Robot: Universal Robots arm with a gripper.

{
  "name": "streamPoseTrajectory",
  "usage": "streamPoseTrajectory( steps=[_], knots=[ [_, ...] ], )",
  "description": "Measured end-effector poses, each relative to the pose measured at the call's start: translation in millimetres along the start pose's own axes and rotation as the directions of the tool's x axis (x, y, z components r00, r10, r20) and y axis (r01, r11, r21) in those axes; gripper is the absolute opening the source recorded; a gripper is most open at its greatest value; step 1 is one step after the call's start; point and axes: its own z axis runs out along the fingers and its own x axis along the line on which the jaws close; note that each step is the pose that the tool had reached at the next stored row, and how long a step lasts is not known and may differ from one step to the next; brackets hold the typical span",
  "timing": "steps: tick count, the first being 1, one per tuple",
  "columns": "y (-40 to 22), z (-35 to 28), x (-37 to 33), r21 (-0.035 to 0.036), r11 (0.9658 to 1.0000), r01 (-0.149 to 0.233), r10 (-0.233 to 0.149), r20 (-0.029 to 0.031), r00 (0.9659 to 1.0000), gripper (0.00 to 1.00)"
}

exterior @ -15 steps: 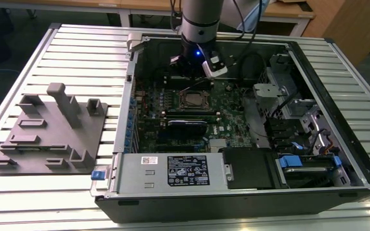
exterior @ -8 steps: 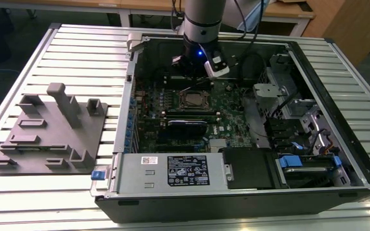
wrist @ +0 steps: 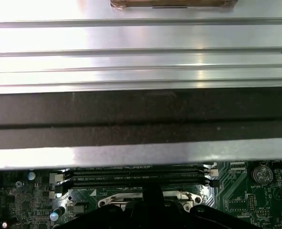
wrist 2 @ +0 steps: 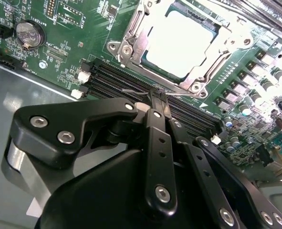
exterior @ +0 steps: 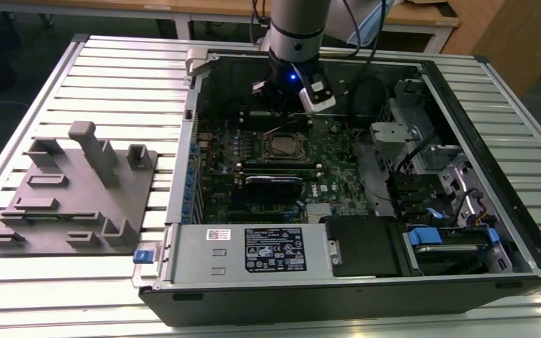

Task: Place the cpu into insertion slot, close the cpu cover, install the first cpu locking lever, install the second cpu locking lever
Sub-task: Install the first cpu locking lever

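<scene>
Cpu [wrist 2: 179,45] seated in insertion slot [exterior: 283,146]; silver cpu cover [wrist 2: 131,36] closed over it.

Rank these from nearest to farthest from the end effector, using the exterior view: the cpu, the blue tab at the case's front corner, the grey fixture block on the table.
1. The cpu, just below the end effector.
2. The blue tab, at the case's near corner.
3. The grey fixture block, outside the case at the exterior view's left; close to the tab's distance.

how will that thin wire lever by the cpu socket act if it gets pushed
The lever is a thin bare wire along the cover, so it probably flexes springily. Its smooth metal could slip off the tool. It looks light, yet likely resists where it is anchored.
</scene>
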Motion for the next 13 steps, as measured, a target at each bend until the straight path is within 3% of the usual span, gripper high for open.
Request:
streamPoseTrajectory(
  steps=[13],
  knots=[
    [2.2, 1.1, -4.9, 0.0000, 1.0000, 0.000, 0.000, -0.0001, 1.0000, 0.11]
  ],
)
